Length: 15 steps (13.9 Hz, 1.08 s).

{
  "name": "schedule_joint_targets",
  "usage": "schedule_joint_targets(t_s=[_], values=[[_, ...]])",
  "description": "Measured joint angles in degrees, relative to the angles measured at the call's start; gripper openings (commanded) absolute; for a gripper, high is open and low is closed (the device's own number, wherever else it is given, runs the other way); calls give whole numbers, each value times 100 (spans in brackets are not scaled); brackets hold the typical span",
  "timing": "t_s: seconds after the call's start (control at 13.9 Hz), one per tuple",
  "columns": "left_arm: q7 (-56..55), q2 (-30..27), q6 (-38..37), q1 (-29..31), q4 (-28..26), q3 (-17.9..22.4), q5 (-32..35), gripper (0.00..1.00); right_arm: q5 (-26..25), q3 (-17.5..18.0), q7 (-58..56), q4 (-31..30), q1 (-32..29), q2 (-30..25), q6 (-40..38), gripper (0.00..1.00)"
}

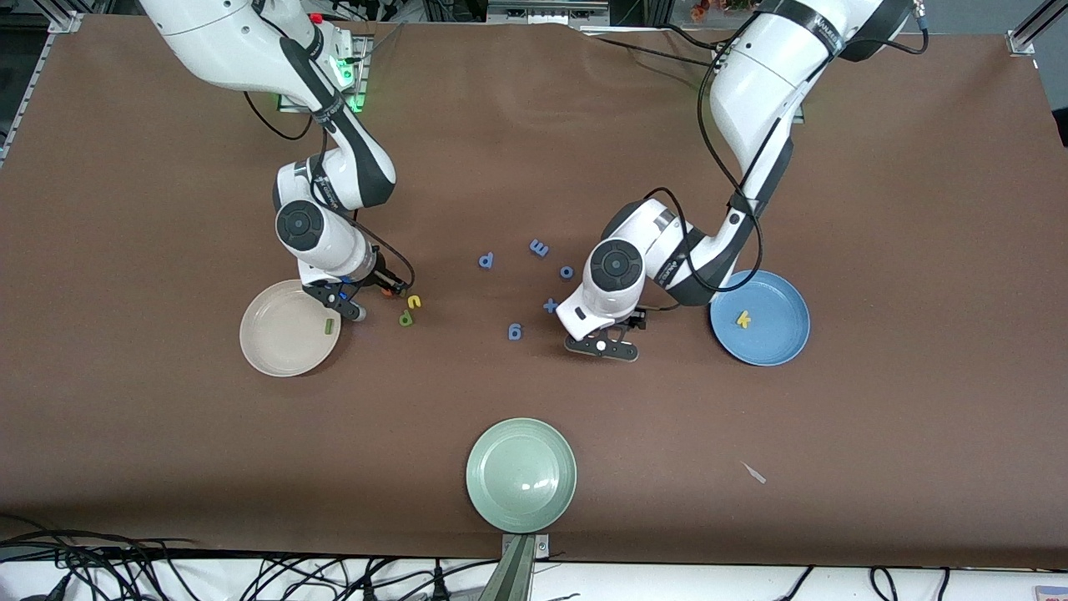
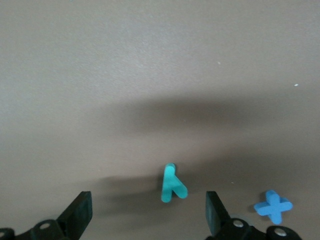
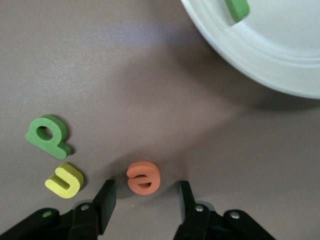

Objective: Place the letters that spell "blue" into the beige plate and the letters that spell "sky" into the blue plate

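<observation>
Both end effectors are low over the brown tabletop [image 1: 534, 167] in the front view: the right end effector [image 1: 385, 286] beside the beige plate [image 1: 275, 342], the left end effector [image 1: 602, 346] between the scattered blue letters and the blue plate [image 1: 772, 338]. A green l [image 1: 329, 326] lies in the beige plate and a yellow k [image 1: 743, 318] in the blue plate, while the pale green plate [image 1: 521, 474], nearest the front camera, holds nothing. A yellow u [image 1: 414, 301] and an olive-green b [image 1: 406, 318] lie just beside the right end effector; blue p [image 1: 486, 260], m [image 1: 539, 247], o [image 1: 566, 272], g [image 1: 515, 332] and a plus sign [image 1: 550, 305] lie mid-table. From the left wrist, the left end effector [image 2: 148, 212] is spread wide and empty, a teal y [image 2: 172, 184] lying flat between its fingers, the plus sign [image 2: 273, 205] just outside one. From the right wrist, the right end effector [image 3: 146, 200] is part open, its fingers either side of an orange e [image 3: 143, 177] without visibly pressing it; the u [image 3: 65, 180] and b [image 3: 48, 135] lie beside it, and the plate's rim [image 3: 240, 55] with the l [image 3: 236, 8] is near.
</observation>
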Motion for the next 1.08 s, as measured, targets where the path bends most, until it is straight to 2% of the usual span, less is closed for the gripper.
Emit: schedule_joint_targets(t_s=[0.07, 0.36, 0.5, 0.94, 1.01, 1.08], values=[[-25, 1, 0, -25, 9, 0, -1, 98, -2, 0, -1, -29, 0, -1, 60, 37], [-61, 31, 0, -38, 25, 2, -2, 91, -10, -1, -23, -66, -5, -42, 86, 32], [-62, 59, 0, -45, 27, 0, -2, 86, -11, -1, -48, -69, -5, -46, 87, 31], [-66, 99, 0, -68, 30, 0, -2, 83, -12, -1, -97, -70, -5, -48, 104, 30], [-66, 99, 0, -68, 31, 2, -2, 77, -12, -1, -111, -70, -5, -48, 108, 29], [-66, 99, 0, -68, 30, 4, -2, 75, -12, -2, -126, -70, -5, -50, 116, 28]])
